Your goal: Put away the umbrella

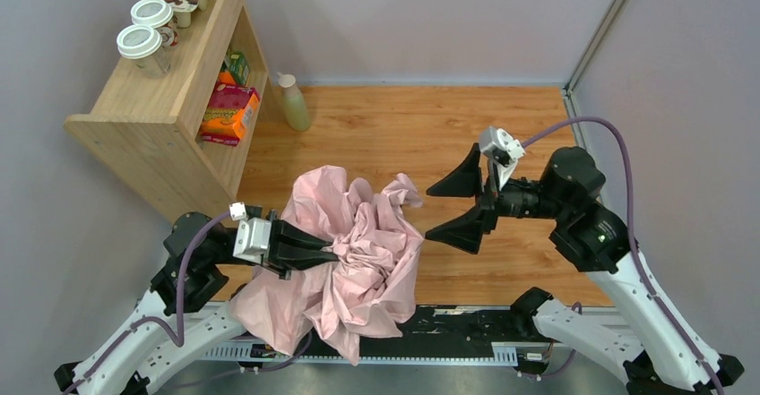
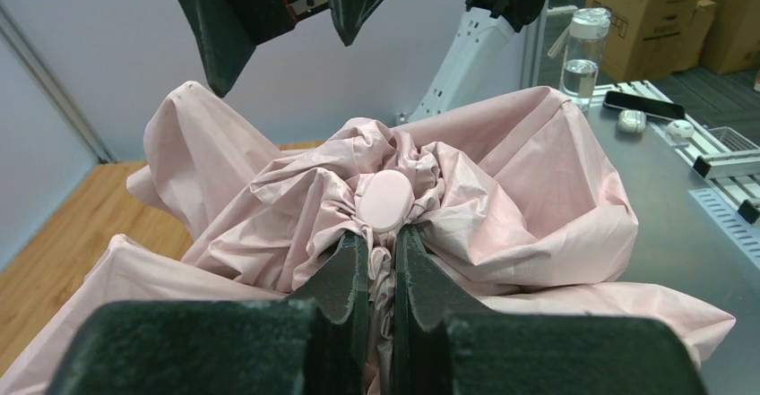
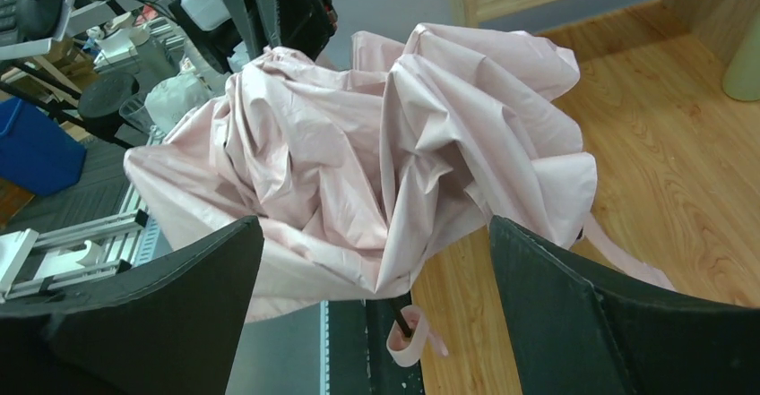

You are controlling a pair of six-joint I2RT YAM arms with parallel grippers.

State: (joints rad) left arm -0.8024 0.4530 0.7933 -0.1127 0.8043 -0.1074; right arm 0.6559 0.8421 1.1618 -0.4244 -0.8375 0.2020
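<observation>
Two claws attend one pink umbrella (image 1: 376, 265), which is held up in a crumpled bunch above the near edge of the table (image 1: 421, 122), just beside the front corner of the wooden shelf (image 1: 148, 117). Some of its cloth hangs out past the table's near edge, on the side away from the shelf.

The left claw (image 1: 330, 256) reaches in from the shelf side. Its jaws are almost together, nipping a gathered fold of cloth right under an oval pink knob (image 2: 387, 200) at the middle of the bunched fabric.

The right claw (image 1: 432, 210) hangs on the side of the umbrella away from the shelf. Its jaws are spread wide with nothing in them, pointed at the cloth but not touching it. From that claw's own camera a thin black shaft (image 3: 399, 316) pokes out beneath the fabric, with a pink strap (image 3: 405, 341) looped at its end.

A pale bottle (image 1: 294, 102) stands just beside the shelf's open side, farther back than the umbrella. Two white-lidded cups (image 1: 143, 44) stand on top of the shelf, and bright boxes (image 1: 228, 113) sit inside it.
</observation>
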